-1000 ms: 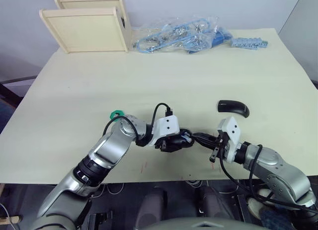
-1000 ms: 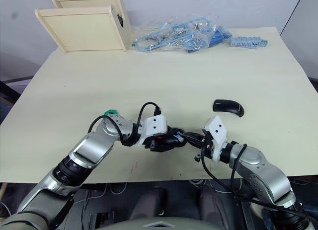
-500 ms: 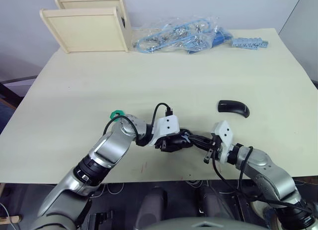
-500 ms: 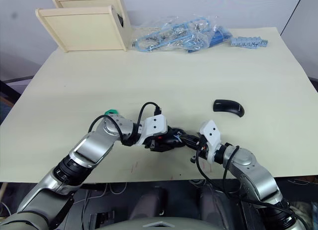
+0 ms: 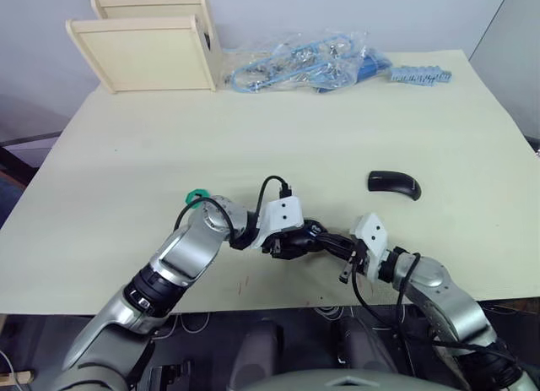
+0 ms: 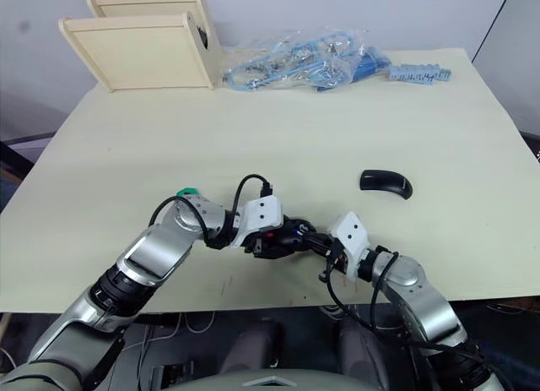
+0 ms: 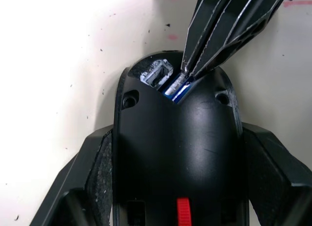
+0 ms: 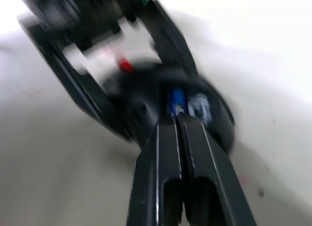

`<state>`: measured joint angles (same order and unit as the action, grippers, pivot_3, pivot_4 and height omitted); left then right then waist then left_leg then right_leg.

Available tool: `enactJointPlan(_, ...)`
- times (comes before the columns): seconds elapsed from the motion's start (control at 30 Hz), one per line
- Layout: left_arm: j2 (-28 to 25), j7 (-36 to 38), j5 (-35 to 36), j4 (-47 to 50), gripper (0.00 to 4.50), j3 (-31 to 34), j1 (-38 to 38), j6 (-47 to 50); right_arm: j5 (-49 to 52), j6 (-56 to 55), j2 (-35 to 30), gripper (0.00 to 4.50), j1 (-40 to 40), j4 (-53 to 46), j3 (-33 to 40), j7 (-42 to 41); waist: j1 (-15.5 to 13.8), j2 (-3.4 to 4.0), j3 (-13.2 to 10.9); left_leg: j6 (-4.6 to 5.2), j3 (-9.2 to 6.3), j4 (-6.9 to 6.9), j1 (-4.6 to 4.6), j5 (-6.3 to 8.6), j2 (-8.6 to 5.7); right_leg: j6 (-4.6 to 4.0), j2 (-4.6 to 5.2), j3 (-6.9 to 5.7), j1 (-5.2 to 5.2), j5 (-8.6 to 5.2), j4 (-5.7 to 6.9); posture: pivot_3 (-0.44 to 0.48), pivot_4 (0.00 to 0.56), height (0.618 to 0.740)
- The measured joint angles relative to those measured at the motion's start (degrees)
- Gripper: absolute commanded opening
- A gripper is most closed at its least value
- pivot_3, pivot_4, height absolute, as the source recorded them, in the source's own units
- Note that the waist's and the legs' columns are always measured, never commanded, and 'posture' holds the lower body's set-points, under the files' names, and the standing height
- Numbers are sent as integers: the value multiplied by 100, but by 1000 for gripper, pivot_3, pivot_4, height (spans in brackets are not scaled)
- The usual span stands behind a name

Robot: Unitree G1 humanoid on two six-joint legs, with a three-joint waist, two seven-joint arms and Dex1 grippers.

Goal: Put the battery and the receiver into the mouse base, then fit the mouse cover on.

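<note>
The mouse base, a black shell with a red part, sits near the table's front edge with my left gripper shut on its sides. In its open slot lies the battery, silver and blue. My right gripper comes in from the right with its fingers pressed together, and the fingertips touch the battery's end. A grey-rimmed recess lies beside the battery. The receiver is hidden. Alone to the right lies the mouse cover, a glossy black shell.
A green disc lies just left of my left forearm. A pale wooden rack stands at the back left. A clear bag of blue parts and a blue strip lie along the back edge.
My right arm has come down toward the mouse base, bringing its shut fingertips onto the battery. The left gripper and the base have stayed put.
</note>
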<state>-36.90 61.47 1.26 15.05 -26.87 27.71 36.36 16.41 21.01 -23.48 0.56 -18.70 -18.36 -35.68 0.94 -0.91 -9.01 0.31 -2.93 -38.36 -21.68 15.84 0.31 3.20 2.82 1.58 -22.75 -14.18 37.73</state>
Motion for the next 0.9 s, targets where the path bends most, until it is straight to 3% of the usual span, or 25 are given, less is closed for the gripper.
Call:
enactJointPlan(0.47,23,-34,0,-2,2951,-26,-1,39,337,335,133,63,139,-18,375,-139,-5,-3,41,0,-5,1,-5,0,3,-3,-4,-3,-1,-2,-2,0,150,740)
enactJointPlan(0.9,34,-15,1,-52,2951,-62,59,0,1138,244,-753,63,-466,-896,1696,-843,-19,2,31,0,-7,0,-9,0,2,-3,-2,-8,-1,-2,-4,0,150,740)
